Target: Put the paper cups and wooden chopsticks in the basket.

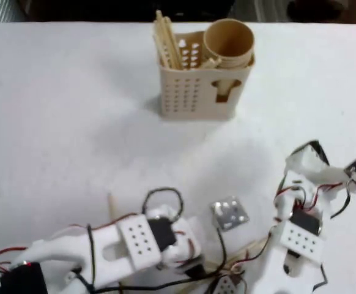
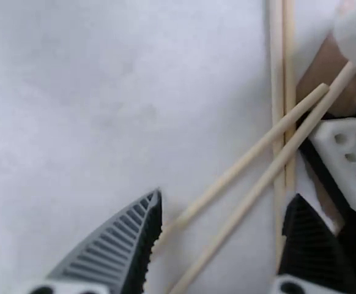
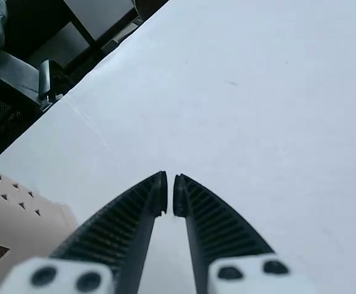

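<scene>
Beige perforated plastic basket on the white worktop. A round paper cup sits inside, with a bundle of wooden chopsticks upright beside it. Four loose chopsticks, thin and round, lie flat: two parallel, two crossing them aslant. Above them is the left hand, ribbed fingers spread open. Right hand closed, empty.

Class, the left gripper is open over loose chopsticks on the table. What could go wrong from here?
1. The loose chopsticks lie crossed between the open fingers of the left gripper, so closing may pinch only one or scatter the rest.
2. The basket already holds standing chopsticks and a paper cup; a long chopstick lowered in could snag on them or nudge the basket.
</scene>
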Motion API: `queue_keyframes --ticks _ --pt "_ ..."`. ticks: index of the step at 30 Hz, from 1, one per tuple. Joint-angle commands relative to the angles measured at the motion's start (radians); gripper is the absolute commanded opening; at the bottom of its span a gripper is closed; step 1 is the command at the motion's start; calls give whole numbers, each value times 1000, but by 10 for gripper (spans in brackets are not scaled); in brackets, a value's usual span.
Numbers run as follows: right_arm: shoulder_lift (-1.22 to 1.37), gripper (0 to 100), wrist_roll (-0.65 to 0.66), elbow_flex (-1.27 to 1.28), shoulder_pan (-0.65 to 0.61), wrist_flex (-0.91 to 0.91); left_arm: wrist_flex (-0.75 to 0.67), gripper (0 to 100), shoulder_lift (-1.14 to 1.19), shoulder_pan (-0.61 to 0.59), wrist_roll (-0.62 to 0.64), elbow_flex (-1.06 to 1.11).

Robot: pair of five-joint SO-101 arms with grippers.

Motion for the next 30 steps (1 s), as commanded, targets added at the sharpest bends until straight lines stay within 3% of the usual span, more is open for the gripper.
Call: queue_keyframes --ticks 1,4,8,18,25,30 --pt "-33 35 -9 -51 8 -19 89 317 2 -39 -64 -83" --pt "-33 35 -9 -51 7 -19 207 317 2 -56 -106 -149" --pt "-33 35 -8 -51 7 -18 241 317 2 -104 -178 -175" --pt "-33 35 -8 -49 8 -15 91 317 2 -119 -230 -37" --pt "-33 35 -8 -49 7 -13 80 314 4 -122 -230 9" --pt "-33 35 -8 -49 7 -13 69 317 4 -193 -236 5"
